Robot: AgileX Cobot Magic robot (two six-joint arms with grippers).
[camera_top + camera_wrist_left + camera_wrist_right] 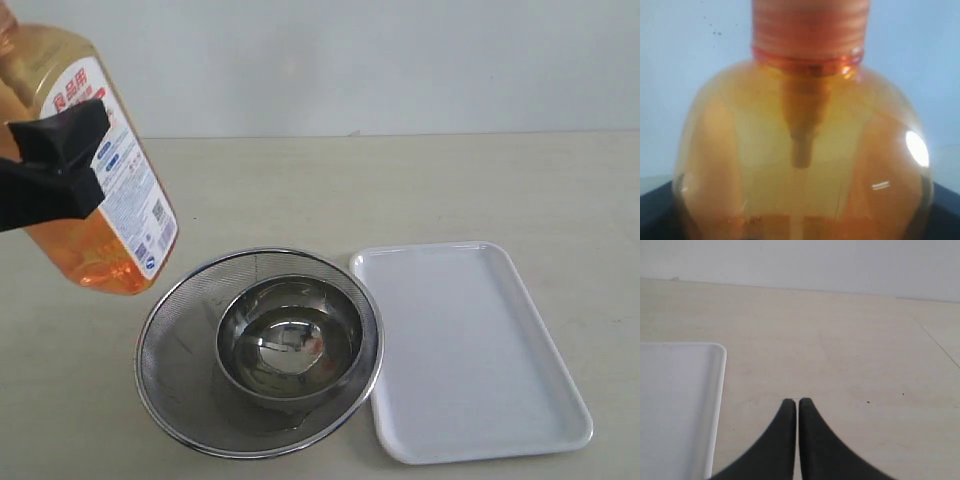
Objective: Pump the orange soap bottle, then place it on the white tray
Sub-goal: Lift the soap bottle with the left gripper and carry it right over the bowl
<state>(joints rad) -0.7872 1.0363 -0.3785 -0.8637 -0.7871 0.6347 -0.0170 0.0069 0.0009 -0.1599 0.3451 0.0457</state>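
A pale table [400, 190] meets a plain light wall [400, 60]. The left gripper [80, 160] clasps the orange bottle [100, 255] aloft; the right gripper [797, 410] is closed and empty.

The orange soap bottle [125, 215] hangs clear of the worktop [400, 190] at the exterior view's left edge, clamped across its body by the left end effector [75, 160]. It is tilted, its base lowest and its top cut off by the frame. It is translucent, with amber liquid inside and a white label with red characters (the left wrist view shows its ribbed orange collar and inner tube [800, 150]). The white tray [470, 350] lies flat on the right, well apart from it.
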